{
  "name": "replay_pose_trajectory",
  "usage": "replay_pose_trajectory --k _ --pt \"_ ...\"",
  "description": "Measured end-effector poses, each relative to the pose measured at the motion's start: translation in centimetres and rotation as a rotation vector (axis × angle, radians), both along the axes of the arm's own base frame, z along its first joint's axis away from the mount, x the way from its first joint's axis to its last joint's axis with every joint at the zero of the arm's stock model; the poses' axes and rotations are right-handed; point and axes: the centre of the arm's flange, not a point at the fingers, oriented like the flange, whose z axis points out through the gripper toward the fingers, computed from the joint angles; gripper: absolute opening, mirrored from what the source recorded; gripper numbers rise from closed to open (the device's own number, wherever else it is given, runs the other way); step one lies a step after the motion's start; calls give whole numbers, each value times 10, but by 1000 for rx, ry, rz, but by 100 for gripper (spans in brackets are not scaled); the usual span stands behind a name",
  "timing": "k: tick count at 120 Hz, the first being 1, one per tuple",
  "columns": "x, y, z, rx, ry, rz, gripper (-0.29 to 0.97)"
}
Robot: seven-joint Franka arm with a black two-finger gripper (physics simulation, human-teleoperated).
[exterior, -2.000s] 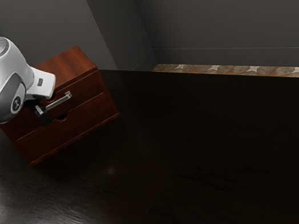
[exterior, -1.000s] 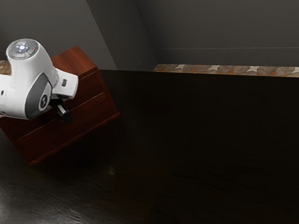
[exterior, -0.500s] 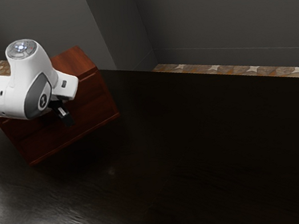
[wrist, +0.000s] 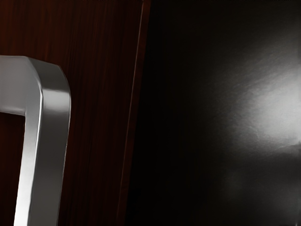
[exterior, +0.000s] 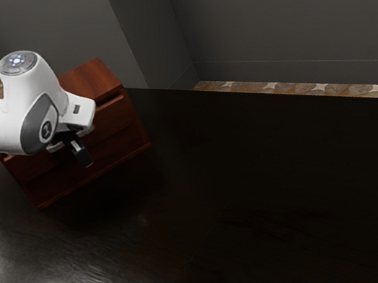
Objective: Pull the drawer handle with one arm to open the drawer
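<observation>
A reddish-brown wooden drawer cabinet (exterior: 107,115) stands on the dark table at the exterior view's upper left. My white hand hangs in front of its drawer fronts, and the black gripper (exterior: 79,152) points down at the lower front. In the exterior view the hand covers the handle. The wrist view has the brushed-metal drawer handle (wrist: 42,141) very close, a bent bar with a rounded corner, lying against the dark red drawer front (wrist: 101,94). The handle sits off to one side of the hand's centre line. The top drawer front stands slightly out from the cabinet; only the lower one looks flush.
The glossy dark tabletop (exterior: 257,195) stretches wide toward the exterior view's right and front, with a bright reflection near the front left. Grey walls and a patterned floor strip (exterior: 297,87) lie behind the table.
My hand swung in from the exterior view's left to the front of the cabinet, covering the handle, then over the last second shifted slightly left and lower. The cabinet has not moved.
</observation>
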Motion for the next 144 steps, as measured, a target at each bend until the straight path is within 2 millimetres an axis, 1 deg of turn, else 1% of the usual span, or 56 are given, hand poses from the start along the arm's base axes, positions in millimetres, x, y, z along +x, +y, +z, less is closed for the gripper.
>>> replay_pose_trajectory --k 20,28,44,56,67,80,94,107,144 --pt "-8 -8 5 -16 -3 -11 66" --pt "-8 -15 3 -22 0 -22 69" --pt "-8 -26 -2 -32 10 -39 68" --pt "-11 -31 3 -38 7 -44 68" --pt "-16 -36 8 -46 9 -49 65" --pt "-19 -40 2 -57 26 -53 69" --pt "-20 -49 -2 -67 36 -64 68" --pt "-19 -58 0 -70 37 -79 68" --pt "-33 -76 4 -90 36 -104 66"
